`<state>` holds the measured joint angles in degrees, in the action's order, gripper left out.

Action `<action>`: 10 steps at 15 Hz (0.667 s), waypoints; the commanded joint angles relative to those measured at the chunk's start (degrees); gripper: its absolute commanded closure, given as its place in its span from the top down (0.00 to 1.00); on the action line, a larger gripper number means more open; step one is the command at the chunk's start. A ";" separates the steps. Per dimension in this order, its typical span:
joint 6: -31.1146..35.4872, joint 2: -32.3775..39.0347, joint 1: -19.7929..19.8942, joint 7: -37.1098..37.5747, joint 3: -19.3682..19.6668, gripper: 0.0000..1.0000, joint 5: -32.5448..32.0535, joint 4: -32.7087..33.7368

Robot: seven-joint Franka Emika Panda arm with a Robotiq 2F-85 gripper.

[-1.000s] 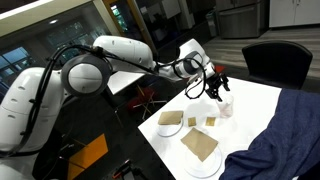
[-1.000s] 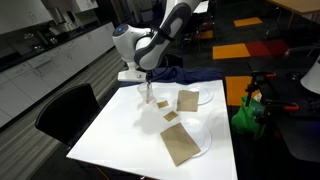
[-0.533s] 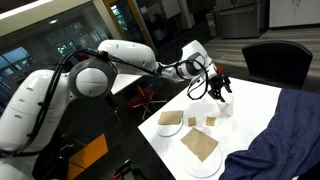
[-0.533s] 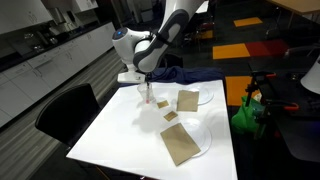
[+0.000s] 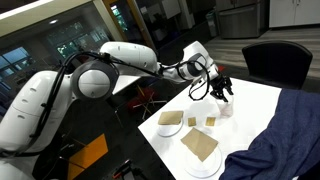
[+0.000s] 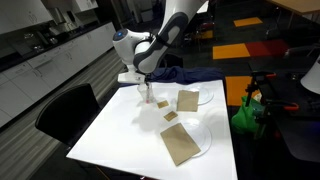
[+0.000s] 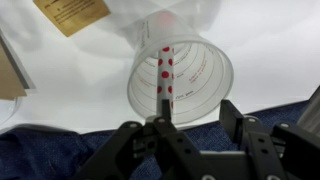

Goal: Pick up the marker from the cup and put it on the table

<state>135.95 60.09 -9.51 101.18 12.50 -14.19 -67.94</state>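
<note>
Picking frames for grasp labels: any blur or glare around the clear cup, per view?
Wrist view: small clear plastic cup and thin red-dotted marker fairly sharp; black gripper soft, near lens; white tabletop washed out. In both exterior views: cup tiny, marker unresolved.

Two white plates are seen in an exterior view, about the same size, each with a tan square laid on it. Two smaller tan pieces (image 5: 191, 121) lie between them. A dark blue cloth (image 5: 285, 135) is draped over one edge, near one plate, and is also seen along the bottom of the wrist view. A black chair (image 6: 65, 110) is drawn up at one side. A green object (image 6: 247, 115) is seen beyond the opposite side, and orange floor tiles (image 6: 245, 20) behind. A printed tan card (image 7: 72, 12) is seen in the wrist view.
</note>
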 commanded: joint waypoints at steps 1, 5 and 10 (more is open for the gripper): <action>-1.35 1.46 -0.60 2.07 1.34 0.54 1.16 2.37; -1.86 2.06 -0.55 1.85 1.41 0.55 1.18 3.32; -1.13 1.28 -1.12 2.36 1.69 0.54 0.92 2.17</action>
<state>135.95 61.10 -9.58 101.74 13.08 -14.19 -66.61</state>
